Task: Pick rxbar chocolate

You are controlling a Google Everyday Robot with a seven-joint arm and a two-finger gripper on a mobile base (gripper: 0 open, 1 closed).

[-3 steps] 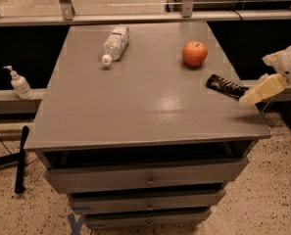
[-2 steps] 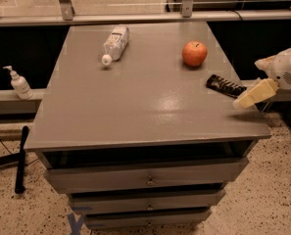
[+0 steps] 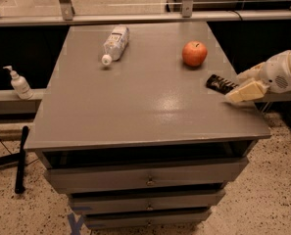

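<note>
- Three things lie on the grey counter (image 3: pixel 135 111): the rxbar chocolate (image 3: pixel 220 83), a red apple (image 3: pixel 194 53) and a clear bottle (image 3: pixel 115 43) on its side.
- The rxbar chocolate lies flat near the right edge, just in front of the apple.
- The gripper (image 3: pixel 244 82) reaches in from the right at the bar's right end, its two pale fingers (image 3: pixel 245 91) spread apart and nothing lifted; contact cannot be told.

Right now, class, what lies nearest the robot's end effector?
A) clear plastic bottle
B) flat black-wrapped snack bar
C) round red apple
B: the flat black-wrapped snack bar lies beside the cream end effector at the grey table's right edge; the round red apple sits farther back, the clear plastic bottle across the table.
</note>
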